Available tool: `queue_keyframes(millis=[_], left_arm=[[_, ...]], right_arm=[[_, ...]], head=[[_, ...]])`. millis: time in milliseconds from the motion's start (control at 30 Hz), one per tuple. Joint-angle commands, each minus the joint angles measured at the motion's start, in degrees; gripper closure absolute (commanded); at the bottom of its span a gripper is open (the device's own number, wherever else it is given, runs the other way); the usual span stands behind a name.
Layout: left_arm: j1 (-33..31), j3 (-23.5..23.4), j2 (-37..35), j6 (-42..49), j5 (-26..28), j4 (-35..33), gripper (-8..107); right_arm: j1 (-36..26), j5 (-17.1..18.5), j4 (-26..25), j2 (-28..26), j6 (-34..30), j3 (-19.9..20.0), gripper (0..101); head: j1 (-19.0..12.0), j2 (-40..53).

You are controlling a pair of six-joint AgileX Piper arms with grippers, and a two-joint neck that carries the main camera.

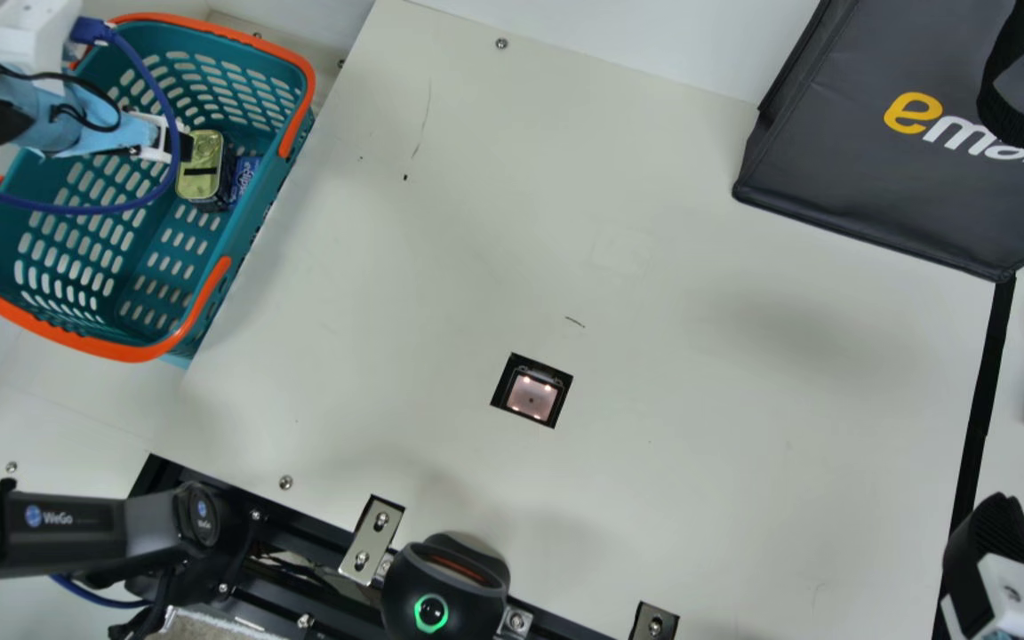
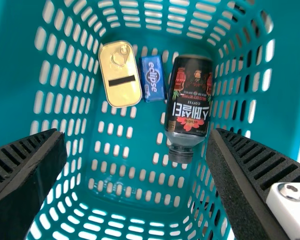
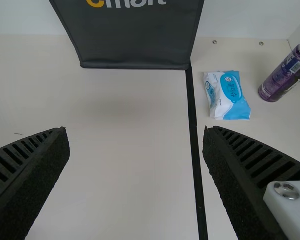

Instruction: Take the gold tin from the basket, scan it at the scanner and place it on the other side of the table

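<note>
Left claw (image 1: 176, 148) over the basket (image 1: 125, 352), released, fingers wide apart! Gold tin (image 2: 121, 95) lies below it, beyond the fingertips, beside a blue pack (image 2: 153, 78)

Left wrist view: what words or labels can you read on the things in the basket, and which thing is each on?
"eclipse", on the blue pack.
"COFFEE", upside down, on the dark bottle; its other print is too small or unclear to read.
The gold tin shows a black bar but no readable words.
</note>
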Motion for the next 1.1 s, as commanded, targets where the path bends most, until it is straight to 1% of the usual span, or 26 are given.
queue_keyframes(millis=[0,333,500,767,1067], left_arm=[[-0.2,0.6,1.0,-1.0,-1.3,0.6,9],[-0.1,4.0,5.9,-6.7,-7.5,2.6,9],[0.3,5.5,7.6,-9.6,-11.1,1.7,9],[1.1,7.6,9.7,-9.0,-17.1,-4.1,9],[1.5,7.9,12.6,-4.9,-21.3,-10.6,9]], right_arm=[[0.0,0.0,0.0,0.0,0.0,0.0,6],[0.0,0.0,0.0,0.0,0.0,0.0,6],[0.0,0.1,0.0,0.0,0.0,0.0,6],[0.0,0.0,0.0,0.0,0.0,0.0,6],[0.0,0.0,0.0,0.0,0.0,0.0,6]], head=[[-1.7,0.2],[-1.7,0.2],[-1.7,0.2],[-1.7,0.2],[-1.7,0.2]])
